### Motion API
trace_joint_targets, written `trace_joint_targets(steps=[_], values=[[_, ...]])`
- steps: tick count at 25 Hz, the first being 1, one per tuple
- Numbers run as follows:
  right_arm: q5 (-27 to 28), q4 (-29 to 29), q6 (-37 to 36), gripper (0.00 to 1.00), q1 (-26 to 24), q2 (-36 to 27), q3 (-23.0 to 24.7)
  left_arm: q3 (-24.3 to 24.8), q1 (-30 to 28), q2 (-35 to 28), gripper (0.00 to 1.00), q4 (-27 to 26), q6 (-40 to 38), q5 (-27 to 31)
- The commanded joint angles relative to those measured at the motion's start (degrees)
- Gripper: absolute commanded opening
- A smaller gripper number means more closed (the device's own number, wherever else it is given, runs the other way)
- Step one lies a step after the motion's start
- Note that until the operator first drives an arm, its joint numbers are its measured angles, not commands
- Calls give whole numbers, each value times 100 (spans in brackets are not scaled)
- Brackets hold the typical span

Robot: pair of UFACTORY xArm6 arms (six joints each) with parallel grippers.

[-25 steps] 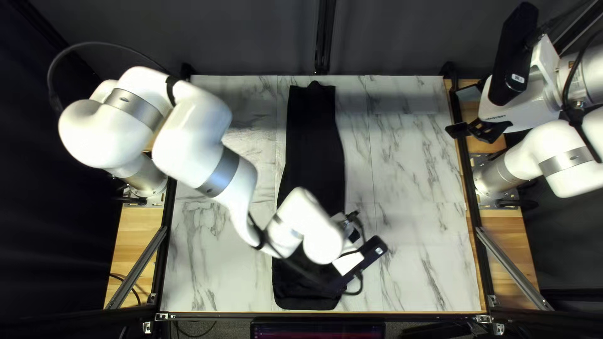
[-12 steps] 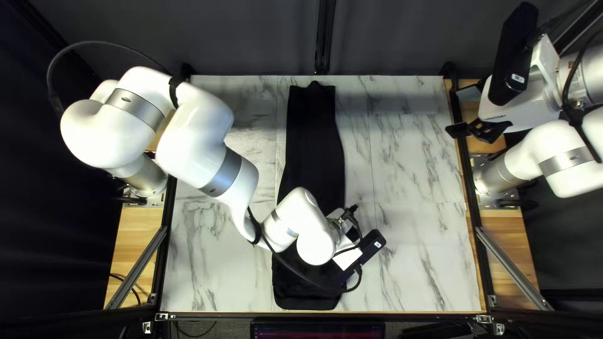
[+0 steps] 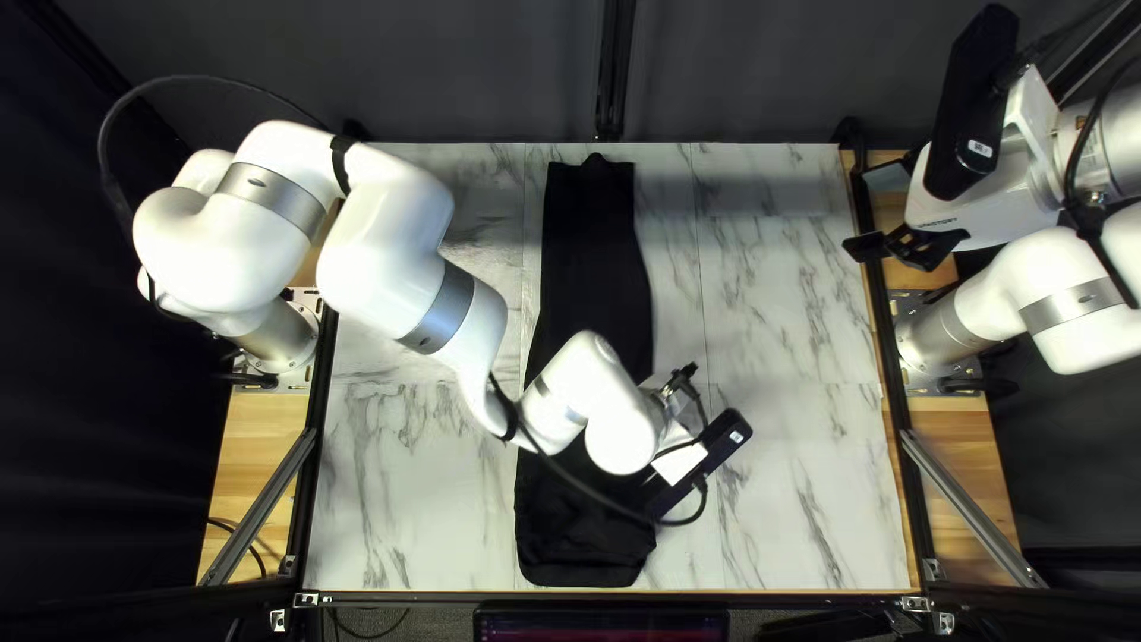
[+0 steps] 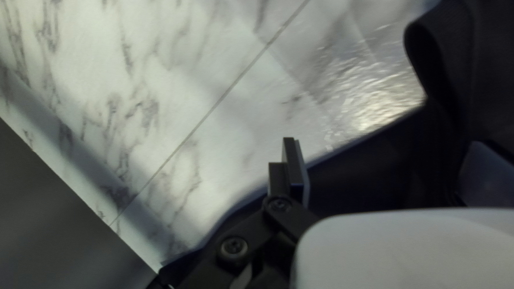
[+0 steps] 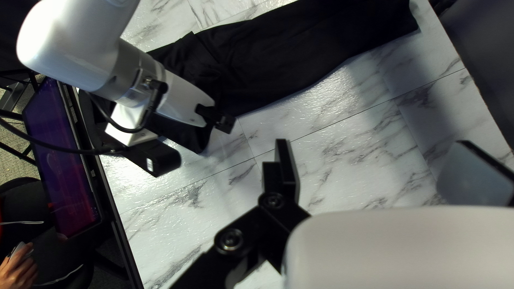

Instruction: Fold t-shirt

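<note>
Marbled worktop is carrying black T-shirt | T-shirt is lying as long, narrow strip, stretching between far and near edges | left gripper is hanging at T-shirt's nearer half, wide open, holding nothing | right gripper is waiting by worktop's right edge, spread wide, holding nothing

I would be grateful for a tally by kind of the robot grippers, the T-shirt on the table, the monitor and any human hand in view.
Robot grippers: 2 (left gripper, right gripper)
Black T-shirt: 1
Monitor: 1
Human hand: 1
Total: 5
</note>
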Motion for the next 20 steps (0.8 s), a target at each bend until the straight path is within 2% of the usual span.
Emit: trace_joint_targets(steps=[1, 6, 8, 11, 13, 16, 17, 20], values=[[0, 0, 0, 100, 0, 0, 0, 59, -19, -112, 100, -30, 7, 118], [0, 0, 0, 100, 0, 0, 0, 650, -218, -634, 100, -226, -279, 227], [0, 0, 0, 100, 0, 0, 0, 907, -238, -928, 100, -526, -238, 189], [0, 0, 0, 100, 0, 0, 0, 1027, -122, -1166, 100, -1131, 3, 119], [0, 0, 0, 100, 0, 0, 0, 1136, 89, -1316, 100, -1852, 200, -13], [0, 0, 0, 100, 0, 0, 0, 1190, 261, -1392, 100, -2554, 299, -66], [0, 0, 0, 100, 0, 0, 0, 1343, 339, -1520, 100, -2842, 366, -196], [0, 0, 0, 100, 0, 0, 0, 1375, 358, -1546, 100, -2905, 384, -226]])
